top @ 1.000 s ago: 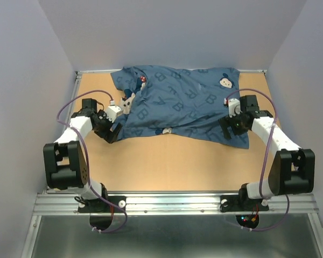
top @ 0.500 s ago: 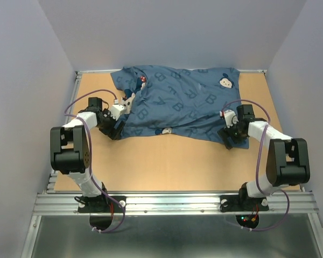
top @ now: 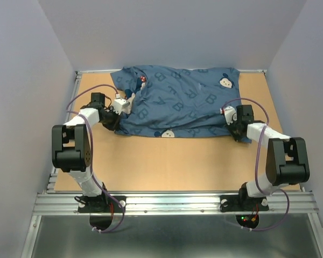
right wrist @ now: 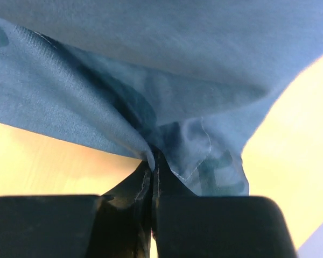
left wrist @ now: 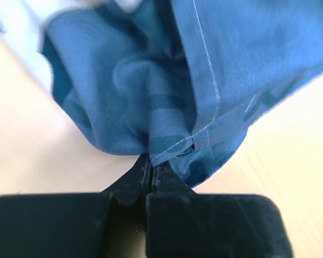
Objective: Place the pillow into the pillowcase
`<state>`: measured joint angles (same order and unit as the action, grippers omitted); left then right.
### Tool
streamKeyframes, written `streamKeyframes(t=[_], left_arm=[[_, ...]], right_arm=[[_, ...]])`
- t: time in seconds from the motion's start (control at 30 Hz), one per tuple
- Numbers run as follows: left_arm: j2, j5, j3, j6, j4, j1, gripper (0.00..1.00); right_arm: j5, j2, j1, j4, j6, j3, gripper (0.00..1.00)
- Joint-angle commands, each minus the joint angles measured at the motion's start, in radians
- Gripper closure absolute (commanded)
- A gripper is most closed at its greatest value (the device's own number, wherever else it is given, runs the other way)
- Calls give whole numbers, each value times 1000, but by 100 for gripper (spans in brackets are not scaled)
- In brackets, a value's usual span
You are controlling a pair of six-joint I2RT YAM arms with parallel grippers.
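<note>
**Item 1.** Blue floppy fabric pillowcase (top: 177,105) with pale letter print, qty 1. Laid spread on the far half of a tan wooden tabletop (top: 167,161), qty 1. 2 white mouse faces are counted in the top view, one nr the far right corner (top: 223,81) and one at the near edge (top: 167,133).

**Item 2.** Black left gripper (left wrist: 151,167), qty 1, 2 fingers.
- Fingers are pressed together, clamped on a stitched hem fold of the pillowcase.
- Cloth is bunched directly beyond the fingertips, w/ the hem seam running up and right of them.
- Tabletop is seen either side of the fingers.
- A blurred white patch (left wrist: 16,37) is noted up-left of the fingers at the cloth edge. What it is cannot be told.

**Item 3.** Black right gripper (right wrist: 152,161), qty 1, 2 fingers.
- Fingers are together, clamped on a pillowcase corner.
- Cloth is gathered into creases at the tips, w/ a stitched hem just right of them.
- The main sheet is spread beyond and left of the fingers.

**Item 4.** Arms, qty 2, each reached to one near corner of the pillowcase.
</note>
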<state>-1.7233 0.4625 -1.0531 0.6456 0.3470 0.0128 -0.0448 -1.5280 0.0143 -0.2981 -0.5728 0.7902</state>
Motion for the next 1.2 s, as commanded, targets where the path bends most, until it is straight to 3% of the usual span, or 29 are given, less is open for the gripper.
streamKeyframes(t=[0.0,0.3,0.57,0.7,0.97,1.17], left_arm=[[154,2,-131,-93,29,12,100],[384,-155,-447,-258,-83,21,100],[600,-225,-565,-259,-173,21,100],[628,-214,-590,-245,-201,21,100],[533,-165,-466,-234,-212,18,100],[265,-162,-467,-288,-284,9,100]], right_arm=[[-73,144,-10,8,25,96,99],[-118,241,-120,2,91,538,99],[-162,252,-134,4,90,982,99],[-191,183,-134,13,45,1098,99],[-167,-32,-134,100,1,1054,99],[-153,-301,-134,160,60,1017,99]])
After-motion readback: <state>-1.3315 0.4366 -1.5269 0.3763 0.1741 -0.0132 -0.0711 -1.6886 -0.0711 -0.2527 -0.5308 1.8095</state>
